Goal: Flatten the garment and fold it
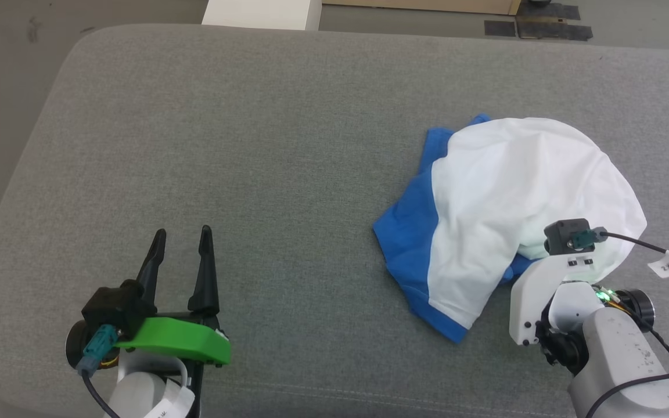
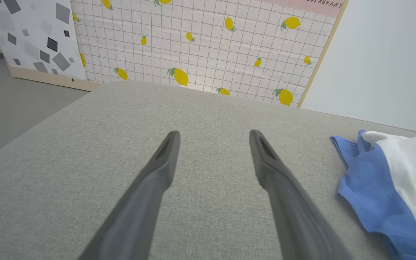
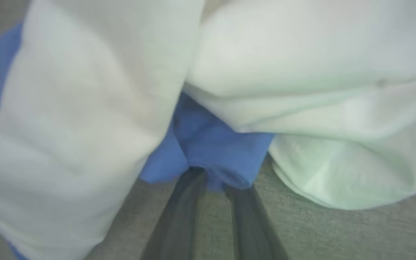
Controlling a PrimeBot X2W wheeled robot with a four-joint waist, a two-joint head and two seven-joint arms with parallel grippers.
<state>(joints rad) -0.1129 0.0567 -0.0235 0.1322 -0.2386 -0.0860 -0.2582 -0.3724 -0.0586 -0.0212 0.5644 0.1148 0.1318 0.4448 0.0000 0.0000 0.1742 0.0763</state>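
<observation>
Fingers of the left gripper [image 1: 183, 230] hang spread over the grey cushion [image 1: 253, 145], the garment [image 1: 514, 191] heaped well to their right, its blue fold [image 3: 222, 144] pinched by the right gripper [image 3: 217, 178]; flattening starts, next likely a lift to open it.

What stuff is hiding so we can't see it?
- Right gripper fingertips: right wrist view, blurred and tucked into the blue fold of the garment; pinched or not, unclear.
- Garment's collar and sleeves: head view, buried in bunched cloth.
- Garment's far side: left wrist view, cut off by the right edge.

Probably lab: taped floor [image 1: 538, 26], backdrop panels [image 2: 208, 47]
</observation>
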